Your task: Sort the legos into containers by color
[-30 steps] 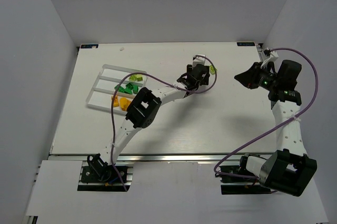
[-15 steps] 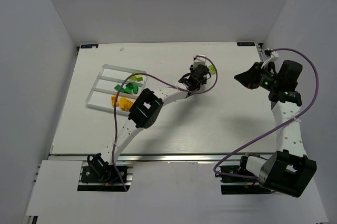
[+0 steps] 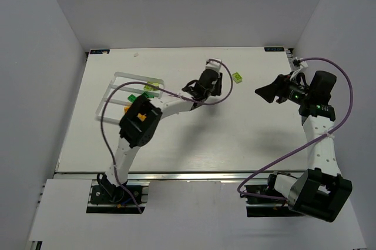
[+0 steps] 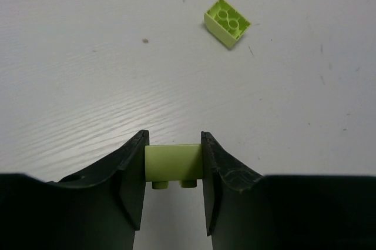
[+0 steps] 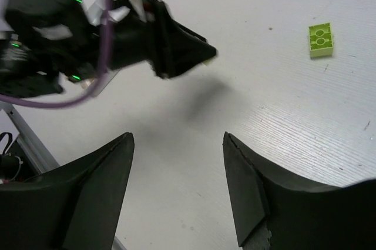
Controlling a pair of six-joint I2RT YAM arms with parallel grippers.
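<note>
My left gripper (image 4: 174, 144) is shut on a pale lime lego (image 4: 174, 163), held studs-down between both fingers well above the table. A second lime lego (image 4: 227, 22) lies on the table ahead of it, also seen as a small lime brick (image 3: 237, 76) right of the left gripper (image 3: 208, 82) and as the same brick (image 5: 321, 40) in the right wrist view. My right gripper (image 5: 179, 144) is open and holds nothing; it hovers at the right side (image 3: 261, 93). The clear divided tray (image 3: 115, 79) at the left holds lime, dark green and orange legos, partly hidden by the left arm.
The left arm's elbow (image 3: 140, 125) lies over the tray's near side. A purple cable (image 3: 329, 138) loops beside the right arm. White walls enclose the table on three sides.
The left gripper shut on a lime lego and carried it left, leaving the other lime brick on the table. The right gripper's jaws opened and it edged left.
</note>
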